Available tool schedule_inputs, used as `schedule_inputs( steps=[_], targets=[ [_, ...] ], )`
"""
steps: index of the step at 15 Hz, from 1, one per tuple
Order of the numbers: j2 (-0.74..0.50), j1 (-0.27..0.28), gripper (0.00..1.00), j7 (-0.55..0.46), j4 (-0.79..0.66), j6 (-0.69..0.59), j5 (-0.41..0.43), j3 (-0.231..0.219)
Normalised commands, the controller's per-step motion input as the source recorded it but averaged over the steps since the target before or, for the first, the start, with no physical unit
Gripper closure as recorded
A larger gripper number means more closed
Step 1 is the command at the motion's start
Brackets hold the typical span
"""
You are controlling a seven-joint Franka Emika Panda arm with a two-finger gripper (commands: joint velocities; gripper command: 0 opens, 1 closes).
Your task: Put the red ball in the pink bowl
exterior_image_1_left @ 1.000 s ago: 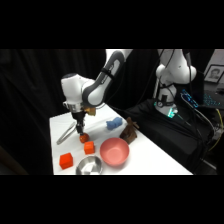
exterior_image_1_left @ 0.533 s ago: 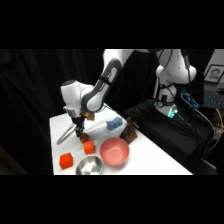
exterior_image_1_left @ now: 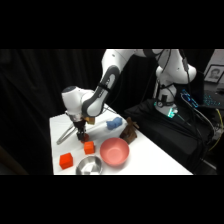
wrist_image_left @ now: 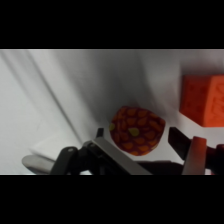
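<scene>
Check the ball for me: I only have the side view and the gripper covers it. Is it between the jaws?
Observer: Yes. The wrist view shows the red ball on the table, centred between the jaws of the gripper.
Operator: Closed on it?
Observer: No. The jaws are open, one on each side of the ball, with a thin gap showing on both sides.
Operator: Anything close enough to get caught?
Observer: An orange cube sits at the right of the wrist picture, outside the jaws and apart from the ball.
</scene>
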Motion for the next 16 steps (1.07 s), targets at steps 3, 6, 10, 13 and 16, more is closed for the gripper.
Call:
schedule_inputs(
  steps=[3,6,10,13,16],
  targets=[
    [0.07,0.011,0.28,0.02,0.1,0.06,0.089,-0.028],
    [0.07,0.001,0.53,0.01,0.09,0.06,0.104,-0.014],
    [0.06,0.007,0.86,0.01,0.08,0.05,0.102,-0.014],
    [0.01,0.023,1.0,0.02,0.04,0.04,0.082,-0.029],
    [-0.13,0.056,0.98,0.02,-0.07,0.0,0.046,-0.055]
  ],
)
